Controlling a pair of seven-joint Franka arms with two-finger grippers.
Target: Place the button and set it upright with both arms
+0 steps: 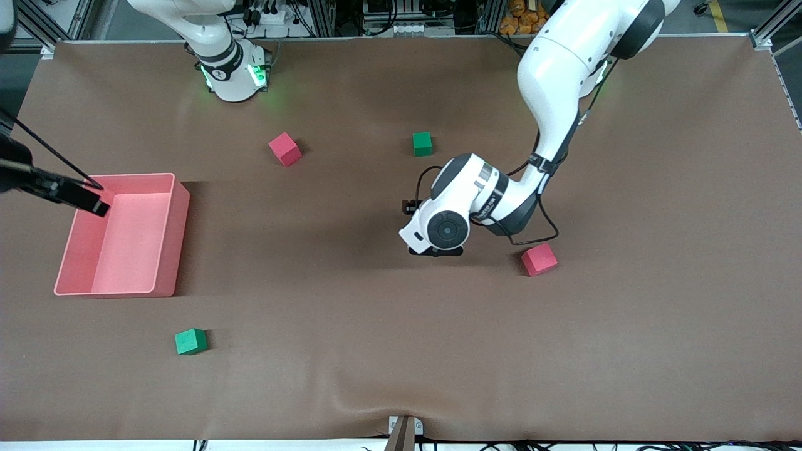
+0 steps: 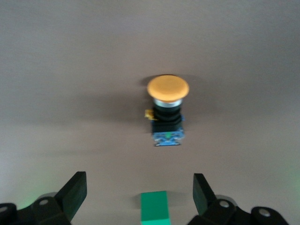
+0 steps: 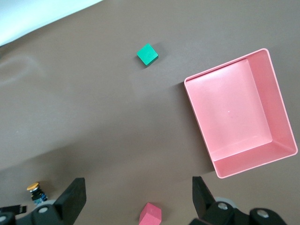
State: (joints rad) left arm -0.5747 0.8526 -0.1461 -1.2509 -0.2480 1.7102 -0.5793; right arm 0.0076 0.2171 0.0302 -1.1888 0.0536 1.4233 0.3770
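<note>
Brown matting covers the whole worktop [image 1: 401, 351], with scattered red and green cubes and a pink bin [image 1: 125, 235] toward the right arm's end.

The button [image 2: 167, 111] lies on its side on the bare mat, directly under the left arm's wrist. In the front view that wrist hides it completely. In the left wrist view its orange cap points away from the left pincer [image 2: 139, 199] and its bluish end points back toward it, so the long axis runs in line with the pincer's reach, not across the gap. The fingers [image 2: 75, 194] stand wide apart and empty, with the button ahead of them and centred on the gap. A green cube [image 2: 154, 211] shows between the fingers, cut off by the frame edge.

The left arm is plainly the nearer one. The right pincer [image 3: 138, 201] hangs high over the worktop, also spread wide and holding nothing. In its own view the button is small near one finger, but clear enough to read. In the front view that pincer is cut off at the frame edge above the bin.

My judgement: the grasp falls to the left pincer, which must drop and close across the black body.
</note>
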